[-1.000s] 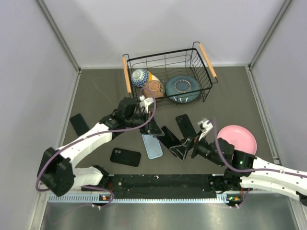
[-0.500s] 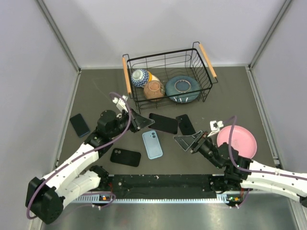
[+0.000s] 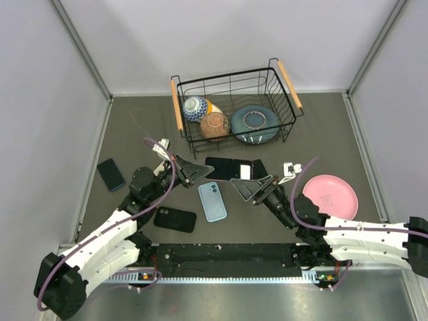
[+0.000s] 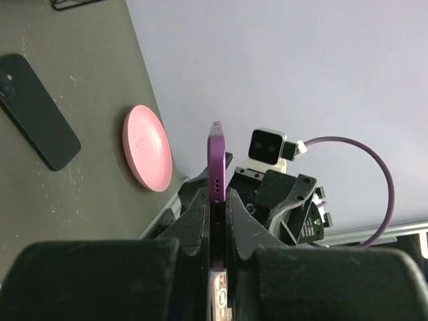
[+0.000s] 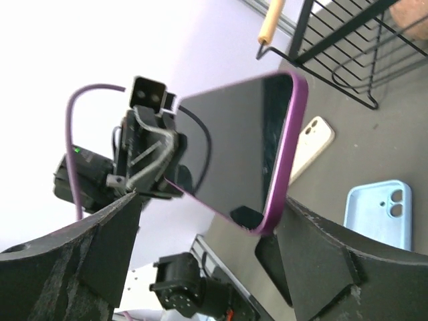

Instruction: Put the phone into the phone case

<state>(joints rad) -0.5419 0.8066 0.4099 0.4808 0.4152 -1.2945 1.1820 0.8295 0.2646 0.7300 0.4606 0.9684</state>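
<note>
The phone (image 3: 227, 168), dark-screened with a purple rim, is held off the table with my left gripper (image 3: 194, 172) shut on its left end. In the left wrist view its purple edge (image 4: 216, 164) stands clamped between the fingers (image 4: 198, 214). My right gripper (image 3: 256, 186) is open at the phone's other end. In the right wrist view the phone (image 5: 234, 150) hangs between my right gripper's (image 5: 210, 200) spread fingers, the right finger (image 5: 314, 261) close to its purple rim. The light blue phone case (image 3: 212, 200) lies empty on the table below, also visible as the case (image 5: 376, 214).
A wire basket (image 3: 234, 80) with bowls stands at the back. A pink plate (image 3: 330, 197) lies at the right. Black phones lie near the front left (image 3: 175, 219), the far left (image 3: 110, 174) and under the held phone (image 3: 259, 166). A cream phone-shaped thing (image 5: 314, 137) lies on the table.
My right gripper has moved left and up to the phone's free end, and its jaws have narrowed a little. The left gripper keeps hold of the phone, now nearly level.
</note>
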